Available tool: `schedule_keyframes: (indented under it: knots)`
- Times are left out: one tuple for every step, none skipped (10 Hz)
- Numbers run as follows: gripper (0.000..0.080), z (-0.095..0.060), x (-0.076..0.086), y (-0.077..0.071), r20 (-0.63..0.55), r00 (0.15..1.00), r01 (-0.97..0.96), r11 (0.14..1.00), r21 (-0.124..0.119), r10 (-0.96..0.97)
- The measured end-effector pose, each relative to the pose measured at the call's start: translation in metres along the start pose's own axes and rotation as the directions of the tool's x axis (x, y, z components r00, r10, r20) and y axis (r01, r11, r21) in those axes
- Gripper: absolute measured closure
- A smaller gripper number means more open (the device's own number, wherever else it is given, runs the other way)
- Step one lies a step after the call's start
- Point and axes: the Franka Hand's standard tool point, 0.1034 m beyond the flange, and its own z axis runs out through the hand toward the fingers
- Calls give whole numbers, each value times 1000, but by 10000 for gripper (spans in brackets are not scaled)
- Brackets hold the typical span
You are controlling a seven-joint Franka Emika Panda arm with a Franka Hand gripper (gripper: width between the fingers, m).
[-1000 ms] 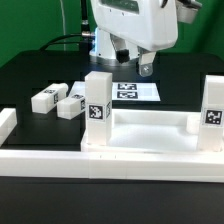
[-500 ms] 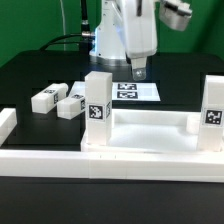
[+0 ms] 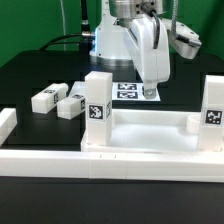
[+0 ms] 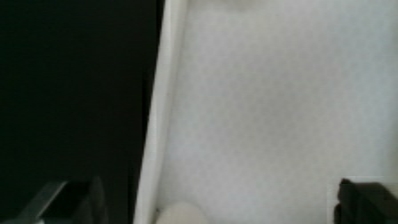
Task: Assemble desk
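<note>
Gripper [image 3: 150, 92], upper centre, hangs over the white panel's back edge, jaws spread wide, apparently empty; two legs [image 3: 72, 104] lie centre-left.

arm [image 3: 140, 35]: one unit, glossy white rounded shells, dark grey seams at the joints. end effector [image 3: 151, 93]: white blocky body, two black fingers [image 4: 75, 200], flat-sided, squared ends.

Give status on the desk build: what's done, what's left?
Done: by the exterior view's sides, the left upright leg and right upright leg stand on the panel corners; seating unclear. In hand: nothing; the tool is open, over the white panel's back edge. Left: first loose leg and second loose leg lie on the table, unmounted.
</note>
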Motion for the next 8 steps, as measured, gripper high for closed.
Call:
schedule_keyframes:
  knots:
    - [150, 1, 0, 0, 0, 1000, 1, 1000, -1, -1]
    - [150, 1, 0, 0, 0, 1000, 1, 1000, -2, -1]
    - [150, 6, 1, 4, -8, 1000, -4, 1000, 3, 4]
    - [150, 17, 0, 13, -18, 1000, -3, 1000, -3, 3]
    - [150, 23, 1, 18, -20, 1000, -4, 1000, -15, 4]
    - [150, 28, 2, 20, -22, 1000, -3, 1000, -22, 3]
    - [150, 35, 4, 22, -25, 1000, -5, 999, -32, 4]
    - [150, 41, 7, 25, -28, 1000, -8, 999, -44, 7]
